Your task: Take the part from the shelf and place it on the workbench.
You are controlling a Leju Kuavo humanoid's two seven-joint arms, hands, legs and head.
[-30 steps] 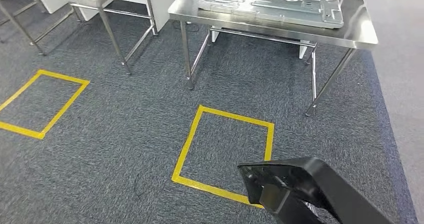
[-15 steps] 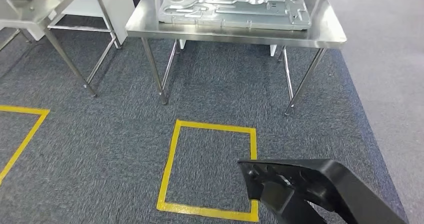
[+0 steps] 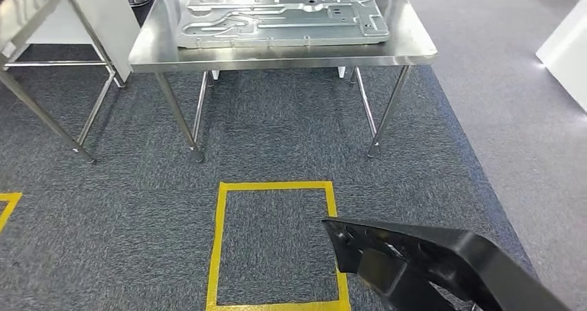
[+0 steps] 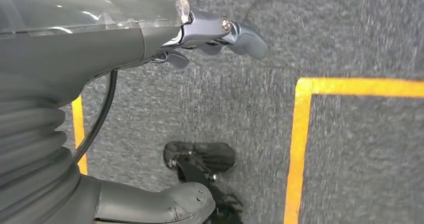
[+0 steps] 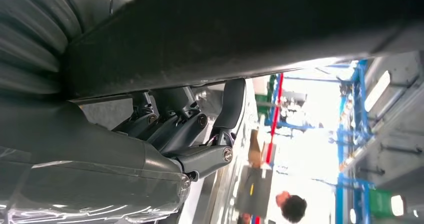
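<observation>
While right hand (image 5: 165,129) fingers grip one black part (image 3: 429,262), left hand (image 4: 125,39) fingers spread, holding nothing; one workbench (image 3: 415,48) ahead.

The bench (image 3: 415,48) was made of polished, reflective steel, with slim bright metal legs. On it a pressed sheet-metal panel (image 3: 280,21) was seen, dull silver with a smooth, embossed surface. The floor (image 3: 104,207) was covered in rough grey-flecked carpet, marked with smooth yellow tape (image 3: 219,242). The part (image 3: 429,262) was moulded in black plastic of matt to slightly satin finish. The left robot hand (image 4: 165,59) was formed of smooth grey plastic, with a ribbed rubbery cover and a glossy clear shell.
</observation>
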